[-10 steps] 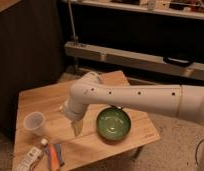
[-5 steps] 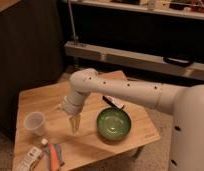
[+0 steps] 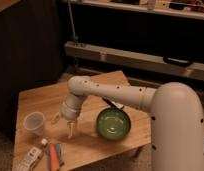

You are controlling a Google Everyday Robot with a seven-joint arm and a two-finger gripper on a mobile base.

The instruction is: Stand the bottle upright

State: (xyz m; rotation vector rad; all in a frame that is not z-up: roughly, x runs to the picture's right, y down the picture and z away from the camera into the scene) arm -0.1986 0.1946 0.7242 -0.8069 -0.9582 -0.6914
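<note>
The bottle [image 3: 30,158] is small and whitish with a pale cap. It lies on its side at the front left corner of the wooden table [image 3: 95,85]. My gripper [image 3: 64,126] hangs over the table's front middle, between the translucent cup [image 3: 34,123] and the green bowl [image 3: 113,124]. It points down with its fingers [image 3: 71,132] spread and empty. The gripper is above and to the right of the bottle and does not touch it.
A flat orange-and-grey item [image 3: 55,156] lies just right of the bottle. A dark object [image 3: 113,104] lies behind the bowl. A dark cabinet stands to the left and a metal shelf rail [image 3: 145,60] runs behind the table.
The arm has moved down, bringing the gripper nearer the table between the cup and the bowl. The bottle, cup and bowl have not moved.
</note>
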